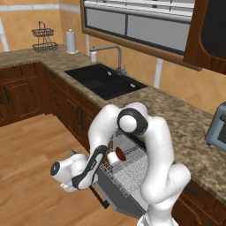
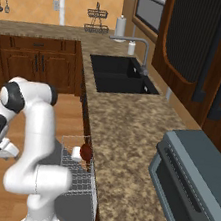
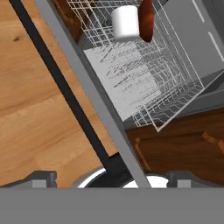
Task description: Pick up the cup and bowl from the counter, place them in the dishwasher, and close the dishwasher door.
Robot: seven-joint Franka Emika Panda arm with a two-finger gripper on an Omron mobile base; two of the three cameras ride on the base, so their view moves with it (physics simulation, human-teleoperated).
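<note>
Grey dishwasher door edge between wide-apart jaws, nothing clamped; cup, bowl in rack.

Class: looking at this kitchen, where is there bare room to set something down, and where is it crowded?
Bare: the counter between the sink and the toaster oven. In the dishwasher rack, the near part is free; the far end is crowded by the cup and bowl.
</note>
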